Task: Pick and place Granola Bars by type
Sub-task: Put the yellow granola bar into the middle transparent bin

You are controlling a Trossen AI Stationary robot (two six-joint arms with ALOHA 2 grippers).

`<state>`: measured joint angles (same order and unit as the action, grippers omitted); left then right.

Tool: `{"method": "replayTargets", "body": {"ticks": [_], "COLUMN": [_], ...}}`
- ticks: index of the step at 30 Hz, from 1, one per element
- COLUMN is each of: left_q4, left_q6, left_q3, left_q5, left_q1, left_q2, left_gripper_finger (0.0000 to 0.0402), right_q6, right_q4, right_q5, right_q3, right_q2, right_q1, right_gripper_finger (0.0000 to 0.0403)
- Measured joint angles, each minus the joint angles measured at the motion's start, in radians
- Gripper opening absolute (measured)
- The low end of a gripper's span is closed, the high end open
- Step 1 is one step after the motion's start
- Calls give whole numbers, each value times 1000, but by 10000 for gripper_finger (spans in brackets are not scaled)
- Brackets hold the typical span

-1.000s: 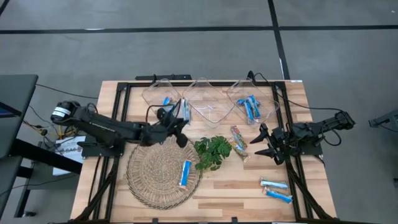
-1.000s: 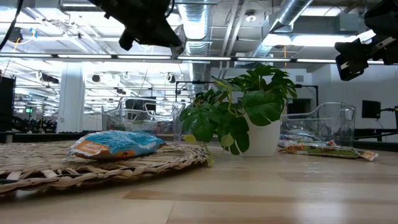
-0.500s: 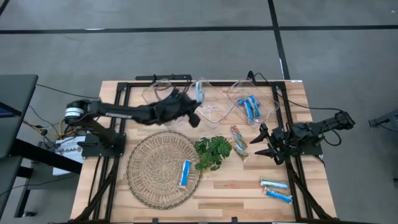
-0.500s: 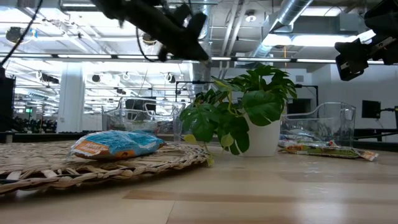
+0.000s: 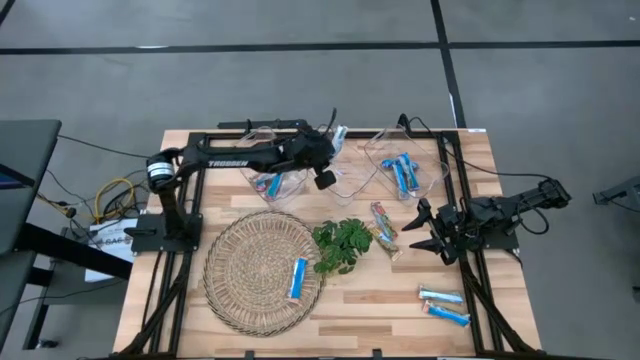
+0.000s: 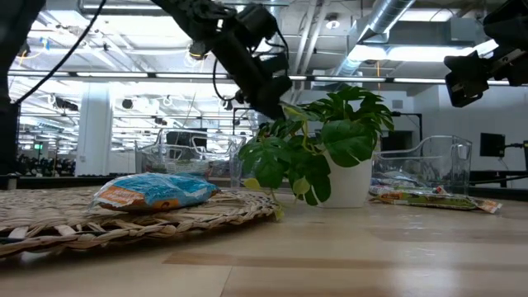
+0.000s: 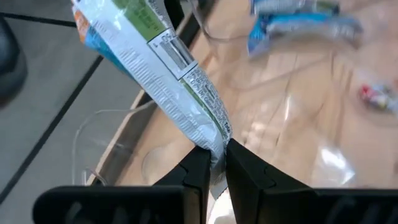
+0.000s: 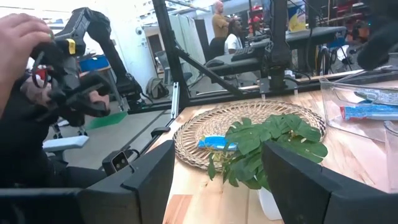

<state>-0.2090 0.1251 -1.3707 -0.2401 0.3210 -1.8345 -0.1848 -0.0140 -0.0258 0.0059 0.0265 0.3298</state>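
Bar (image 7: 163, 68) above the left fingers (image 7: 198, 176): white wrapper — green panel, blue and orange end
Fingers: black
Mat (image 5: 245, 270): tan, woven spiral
Sprig (image 5: 343, 245): green
Bar on mat (image 5: 297, 277): blue, white

Blue-white bar (image 7: 163, 74) pinched upright; others scattered.

"TROSSEN", faintly, on left arm (image 5: 235, 149)

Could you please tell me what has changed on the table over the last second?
The left end effector, shut on a blue-and-white granola bar, swung from beside the woven mat to the clear bins at the back. The right end effector, open, and the other bars stayed put.
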Motion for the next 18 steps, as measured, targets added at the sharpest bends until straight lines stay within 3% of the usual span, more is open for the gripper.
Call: {"method": "replayTargets", "body": {"ticks": [7, 13, 18], "left_q4": [-19, -3, -12], "left_q6": [82, 78, 59], "left_q3": [-9, -9, -9], "left_q5": [80, 87, 87], "left_q1": [13, 18, 20], "left_q2": [-42, -60, -65], "left_gripper_finger": [36, 38, 69], "right_q6": [0, 0, 0], "right_q4": [0, 0, 0], "right_q5": [0, 0, 0], "right_q3": [0, 0, 0], "right_q2": [0, 0, 0], "right_q1": [0, 0, 0], "right_gripper_finger": [232, 232, 232]}}
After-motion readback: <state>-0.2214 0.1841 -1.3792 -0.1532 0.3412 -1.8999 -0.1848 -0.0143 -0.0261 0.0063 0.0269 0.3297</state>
